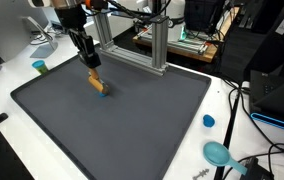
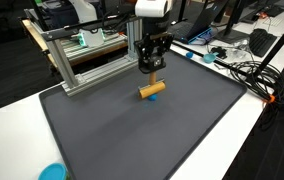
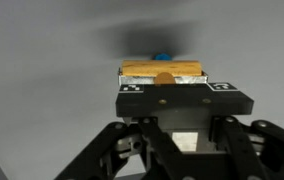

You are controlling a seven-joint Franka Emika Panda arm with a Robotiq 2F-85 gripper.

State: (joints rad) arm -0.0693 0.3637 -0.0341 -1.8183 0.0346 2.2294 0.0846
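Observation:
An orange wooden roller with a handle sits low over the far part of the dark grey mat (image 1: 122,130) (image 2: 142,135). My gripper (image 1: 92,68) (image 2: 153,72) comes down on it from above, and the jaws are shut on its handle. In the wrist view the roller (image 3: 162,70) lies crosswise past the fingertips, with a blue lump of dough showing just beyond. My gripper (image 3: 177,84) fills the lower half of that view. Whether the roller touches the mat cannot be told.
An aluminium frame (image 1: 132,40) (image 2: 82,60) stands at the mat's far edge, close behind the gripper. A small teal cup (image 1: 40,67), a blue cap (image 1: 209,121) and a teal round dish (image 1: 217,153) (image 2: 52,172) lie on the white table. Cables (image 2: 247,72) run along one side.

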